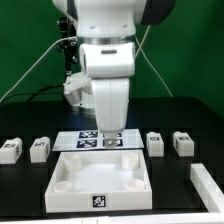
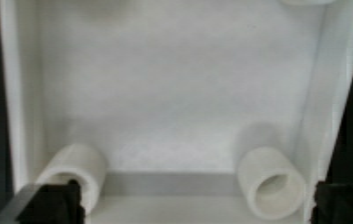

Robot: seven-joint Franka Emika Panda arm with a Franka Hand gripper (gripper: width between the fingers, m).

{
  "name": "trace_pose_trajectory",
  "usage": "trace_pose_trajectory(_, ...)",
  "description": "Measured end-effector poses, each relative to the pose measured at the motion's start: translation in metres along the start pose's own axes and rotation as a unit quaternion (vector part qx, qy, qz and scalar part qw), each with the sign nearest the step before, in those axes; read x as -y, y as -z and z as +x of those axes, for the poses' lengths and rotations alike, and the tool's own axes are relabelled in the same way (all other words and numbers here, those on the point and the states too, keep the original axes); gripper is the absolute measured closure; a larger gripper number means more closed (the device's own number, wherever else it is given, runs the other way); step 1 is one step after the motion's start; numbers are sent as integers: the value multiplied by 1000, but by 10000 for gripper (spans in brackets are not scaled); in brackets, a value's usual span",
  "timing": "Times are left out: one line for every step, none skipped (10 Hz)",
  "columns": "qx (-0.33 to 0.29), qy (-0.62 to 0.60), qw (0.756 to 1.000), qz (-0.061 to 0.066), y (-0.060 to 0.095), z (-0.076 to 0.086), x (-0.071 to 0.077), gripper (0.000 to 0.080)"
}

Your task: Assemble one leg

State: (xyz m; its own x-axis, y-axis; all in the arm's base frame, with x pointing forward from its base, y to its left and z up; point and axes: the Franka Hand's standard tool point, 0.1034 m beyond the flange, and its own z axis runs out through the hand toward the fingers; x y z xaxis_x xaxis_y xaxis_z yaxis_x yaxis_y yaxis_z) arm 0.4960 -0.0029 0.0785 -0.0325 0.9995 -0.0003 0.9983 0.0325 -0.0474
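Several small white legs with tags stand on the black table in the exterior view: two at its left (image 1: 11,150) (image 1: 40,148) and two at its right (image 1: 155,143) (image 1: 183,143). My gripper (image 1: 108,138) points down over the far edge of the large white square panel (image 1: 70,185), well apart from every leg. In the wrist view the gripper (image 2: 199,208) is open and empty. Its black fingertips (image 2: 48,205) stand wide at both sides above the panel (image 2: 173,90), near two round sockets (image 2: 75,172) (image 2: 272,180). No leg shows in the wrist view.
The marker board (image 1: 88,138) lies flat just behind the panel, under the gripper. A long white piece (image 1: 207,180) lies at the exterior view's right front. Cables hang behind the arm.
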Motion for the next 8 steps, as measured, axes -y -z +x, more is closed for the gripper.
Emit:
trace_pose_trajectory(-3,4,1000,-4,-15,-3,21,150)
trace_pose_trajectory(-6,0,1000,-3,-30,-5,34,150)
trace_pose_trajectory(-9,-4,1000,1,-43,-7,37,150)
trace_pose_trajectory(-12,-7,1000,3,-58,-7,38,150)
trace_pose_trajectory(-15,-9,1000,5,-67,-7,40,150)
trace_pose_trajectory(-16,-11,1000,8,-71,-9,42,150)
trace_pose_trajectory(-15,-12,1000,8,-71,-9,42,150)
trace_pose_trajectory(-16,-12,1000,8,-71,-10,42,254)
